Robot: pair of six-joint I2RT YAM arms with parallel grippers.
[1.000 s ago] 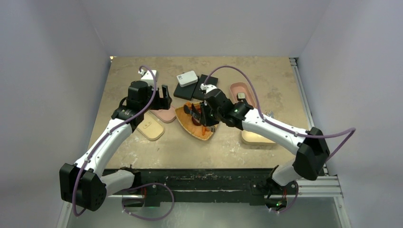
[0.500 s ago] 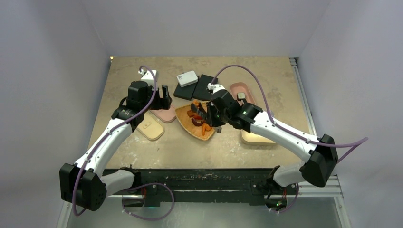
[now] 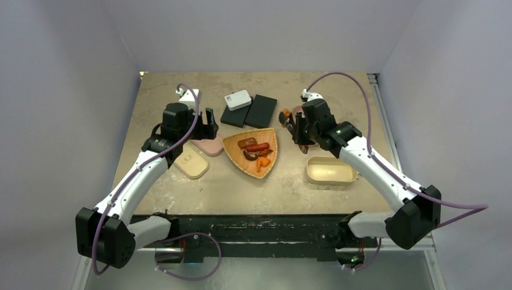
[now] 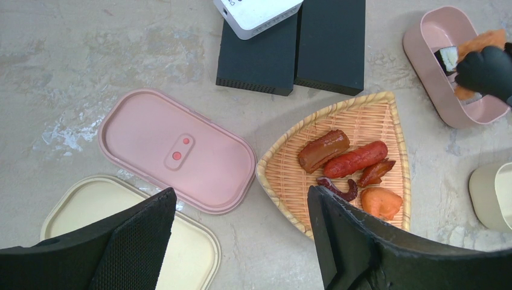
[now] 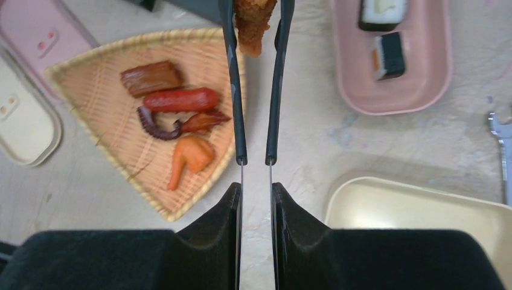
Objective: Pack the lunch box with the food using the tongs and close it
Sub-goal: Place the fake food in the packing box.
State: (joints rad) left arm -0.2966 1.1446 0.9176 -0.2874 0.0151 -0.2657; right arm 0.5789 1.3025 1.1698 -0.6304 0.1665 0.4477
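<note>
My right gripper is shut on the tongs, whose black ends pinch an orange fried piece. It hangs just left of the pink lunch box, which holds two dark rolls with white. More food lies on the wicker tray: a red sausage, a brown piece, a dark curled piece and an orange piece. My left gripper hangs open and empty over the gap between the pink lid and the tray.
A cream lid lies at the left, beside the pink lid. An open cream box sits at the front right. Two black boxes and a white device are at the back. A small silver tool lies at the far right.
My right arm has swung right from over the wicker tray to the pink lunch box, carrying the orange piece in the tongs. The left arm has stayed still.
</note>
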